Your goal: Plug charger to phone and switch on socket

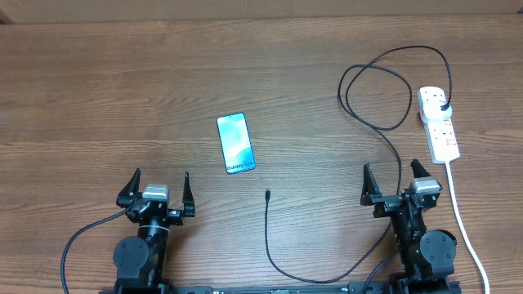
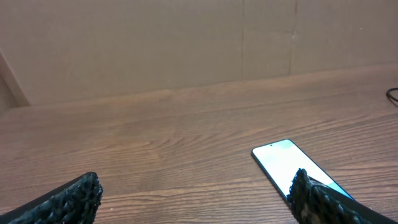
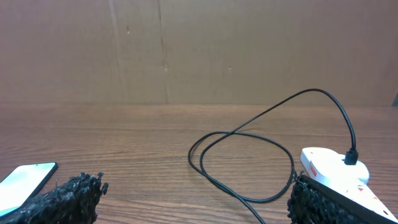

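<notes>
I am holding both sets of jaws wide apart, gripping nothing: left jaws at 7 o'clock on the table (image 1: 98, 90), right jaws at 5 o'clock. The phone (image 1: 235, 144) is lying flat, screen lit, toward 1 o'clock from my left jaws. The charger (image 1: 270, 241) is sitting plugged into the socket (image 1: 439, 124) at 2 o'clock. Its connector tip (image 1: 268, 194) is resting at 5 o'clock of the phone, apart from it.

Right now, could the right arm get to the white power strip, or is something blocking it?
Probably yes. The socket lies just ahead and to the right of the open right gripper, and nothing stands between them. The charger cable runs close beside the gripper, though, and might get nudged.
</notes>
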